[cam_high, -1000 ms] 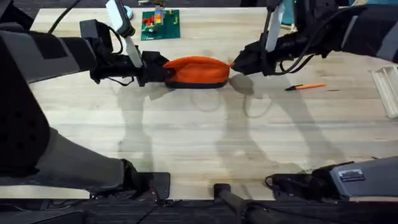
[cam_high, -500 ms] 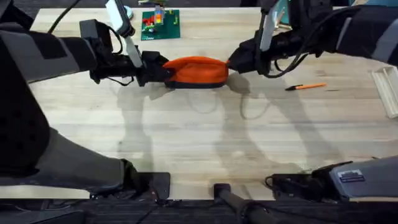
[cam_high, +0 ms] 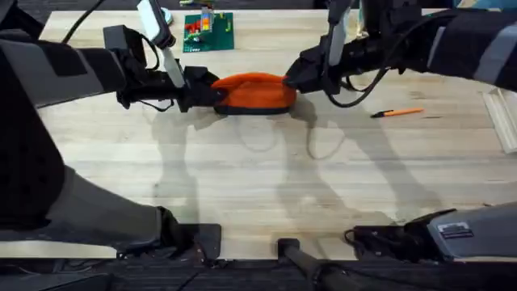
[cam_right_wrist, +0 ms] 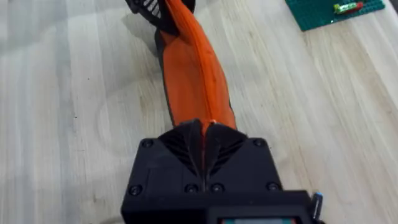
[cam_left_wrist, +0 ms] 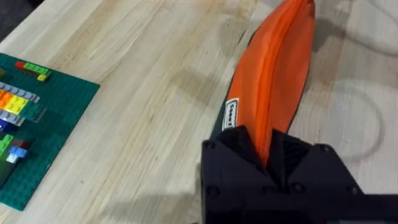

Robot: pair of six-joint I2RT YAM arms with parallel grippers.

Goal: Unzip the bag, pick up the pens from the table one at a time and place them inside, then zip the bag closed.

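While the bag [cam_high: 254,91] lies at the far middle of the table [cam_high: 258,178], the left gripper [cam_high: 212,93] is clamped on its left end and the right gripper [cam_high: 291,79] is pinched on its right end. Behind the left arm sits a green brick baseplate [cam_high: 208,31]. An orange pen [cam_high: 397,113] lies well to the right. A small white label [cam_left_wrist: 232,114] on the bag is unreadable.

A green brick baseplate [cam_high: 208,31] lies under soft overhead light
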